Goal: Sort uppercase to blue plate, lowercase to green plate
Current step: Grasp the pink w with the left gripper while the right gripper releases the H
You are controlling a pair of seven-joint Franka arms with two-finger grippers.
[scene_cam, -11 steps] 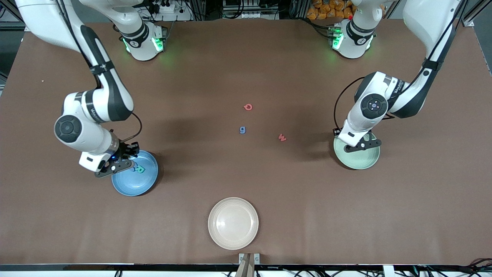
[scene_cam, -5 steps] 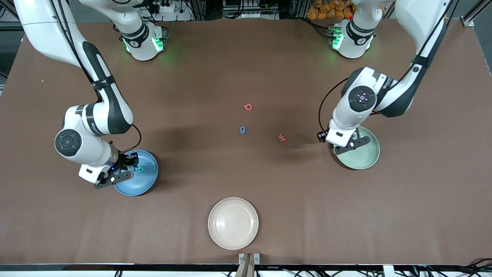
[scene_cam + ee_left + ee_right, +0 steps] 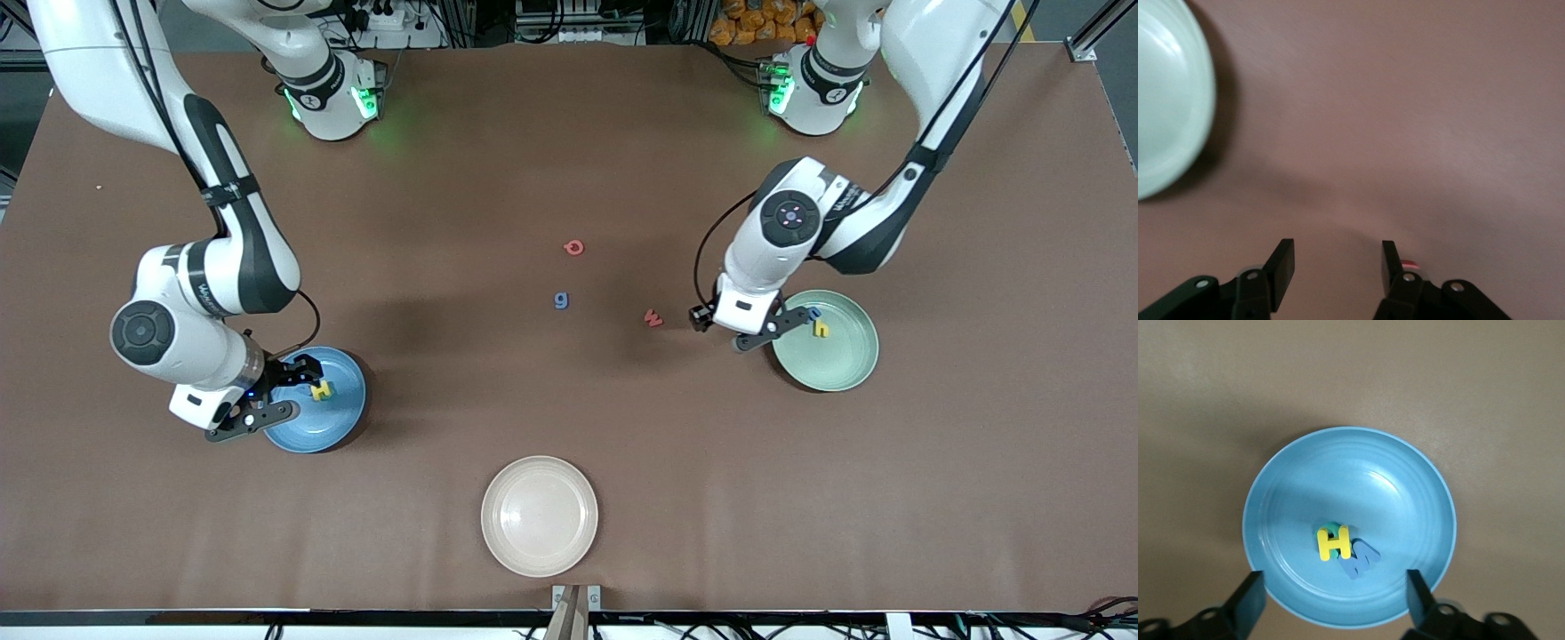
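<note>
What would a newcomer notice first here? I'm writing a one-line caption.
The yellow H lying in the blue plate under the open right claw. At the table's other end, the open left claw is over bare table beside the green plate.

The front view looks down from high across the table (image 3: 569,133), facing both robot bases. The right wrist view looks straight down, close over the blue plate (image 3: 1271,513), which the front view shares; the left wrist view shares the green plate (image 3: 1165,100).
</note>
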